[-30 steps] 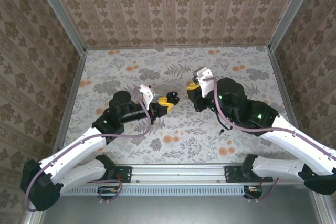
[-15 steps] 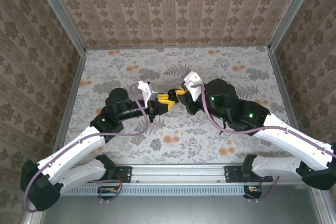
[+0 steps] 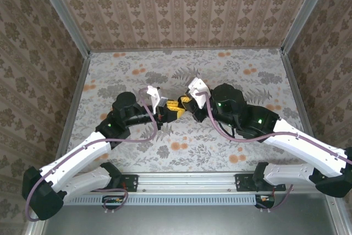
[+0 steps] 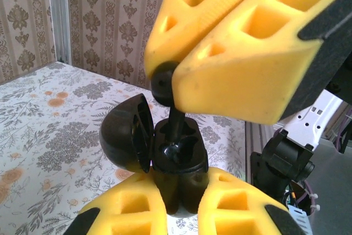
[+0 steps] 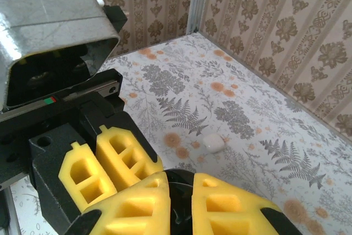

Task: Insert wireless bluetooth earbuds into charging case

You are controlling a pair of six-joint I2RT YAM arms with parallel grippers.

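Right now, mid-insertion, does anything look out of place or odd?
Yes: a small white pebble-like piece lies loose on the table, away from the work; what it is I cannot tell. Otherwise fine: the left end effector grips the open black charging case, the right end effector holds an earbud at its opening.

The left arm [image 3: 82, 155] and the right arm [image 3: 308, 147] are built of white lower links and black upper housings, on which small green lights [image 3: 257, 120] are seen. A mauve cable [image 3: 132, 140] is run along each. The black bases [image 3: 118, 180] are bolted to a silver rail [image 3: 187, 180]. The left gripper [image 3: 177, 108] and the right gripper [image 3: 186, 101] are fitted with yellow fingers [image 4: 242, 53], moulded with square recesses and backed in black. A pale camera box [image 3: 197, 88] is mounted at each wrist.
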